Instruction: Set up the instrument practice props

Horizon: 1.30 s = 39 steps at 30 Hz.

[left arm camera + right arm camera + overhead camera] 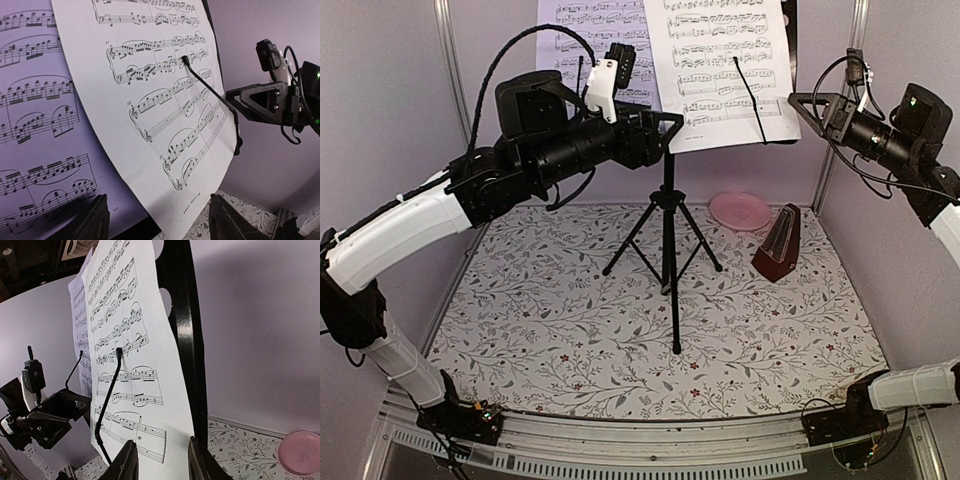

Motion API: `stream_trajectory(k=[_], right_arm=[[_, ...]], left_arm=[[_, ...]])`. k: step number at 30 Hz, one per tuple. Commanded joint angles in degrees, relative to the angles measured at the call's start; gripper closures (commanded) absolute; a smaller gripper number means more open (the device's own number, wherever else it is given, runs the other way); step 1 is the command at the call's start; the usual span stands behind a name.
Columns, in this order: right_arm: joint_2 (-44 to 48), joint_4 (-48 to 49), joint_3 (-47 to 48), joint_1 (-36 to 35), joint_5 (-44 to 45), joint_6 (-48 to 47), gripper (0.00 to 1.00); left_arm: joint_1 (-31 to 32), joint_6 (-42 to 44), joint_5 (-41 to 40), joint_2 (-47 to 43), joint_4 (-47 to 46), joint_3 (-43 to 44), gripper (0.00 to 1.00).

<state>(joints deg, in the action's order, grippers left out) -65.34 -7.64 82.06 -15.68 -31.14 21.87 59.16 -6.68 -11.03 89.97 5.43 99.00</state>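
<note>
The black music stand [668,230] stands on its tripod mid-table. Two white sheet-music pages sit on its desk, the left page [588,40] and the right page [725,60], which overlaps it. A thin black wire arm [750,95] lies across the right page. The desk's black edge shows in the right wrist view [182,315]. My left gripper [668,125] is open at the desk's lower left, and the right page's bottom corner [200,190] lies between its fingers [95,220]. My right gripper [807,103] is open at the right page's lower right corner [150,440]. The dark red-brown metronome [778,243] stands on the table to the right.
A pink round plate [740,210] lies behind the metronome near the back wall; it also shows in the right wrist view [299,451]. The floral tablecloth [570,330] covers the table. Lilac walls close in the back and sides.
</note>
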Motion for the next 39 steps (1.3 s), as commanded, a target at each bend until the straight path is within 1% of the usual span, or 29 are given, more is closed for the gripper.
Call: stream_trajectory(k=[1,3,7,13,17,19,21,25,26,31,35,39], right_arm=[[1.79,-0.33,-0.74,0.06,1.80,-0.21,0.63],[2.60,-0.65,-1.38,0.15,2.86,-0.31,0.60],[3.61,-1.16,-2.26,0.13,3.27,-0.53,0.57],[2.19,-0.83,-2.24,0.08,-0.65,0.40,0.63],[1.89,-0.44,-2.39,0.12,-0.80,0.99,0.63],[1.88,0.00,-2.80,0.13,-0.80,1.07,0.61],[2.09,0.37,-3.20,0.10,-0.54,1.36,0.56],[2.48,0.52,-3.47,0.12,-0.12,1.55,0.55],[2.50,0.52,-3.47,0.07,-0.21,1.52,0.57],[2.16,1.20,-3.31,0.11,-1.82,1.97,0.71],[2.08,1.94,-3.47,0.13,-1.84,2.37,0.83],[2.23,2.68,-4.02,0.08,-1.74,2.44,0.90]], left_arm=[[0.66,0.54,-0.27,0.36,-0.42,1.18,0.31],[0.69,0.53,-0.31,0.31,-0.35,1.14,0.31],[0.62,0.69,-0.31,0.25,-0.38,1.14,0.31],[0.68,0.60,-0.33,0.38,-0.48,1.26,0.31],[0.66,0.53,-0.27,0.33,-0.50,1.32,0.31],[0.63,0.52,-0.14,0.29,-0.55,1.36,0.31],[0.64,0.48,0.14,0.14,-0.77,1.09,0.31],[0.70,0.48,0.29,0.03,-0.74,1.06,0.31],[0.64,0.52,0.38,0.07,-0.80,1.04,0.31],[0.57,0.55,-0.21,0.86,0.06,2.22,0.31],[0.53,-0.18,-0.13,1.08,0.28,2.60,0.33],[0.30,-1.61,-0.22,1.08,0.60,2.85,0.34]])
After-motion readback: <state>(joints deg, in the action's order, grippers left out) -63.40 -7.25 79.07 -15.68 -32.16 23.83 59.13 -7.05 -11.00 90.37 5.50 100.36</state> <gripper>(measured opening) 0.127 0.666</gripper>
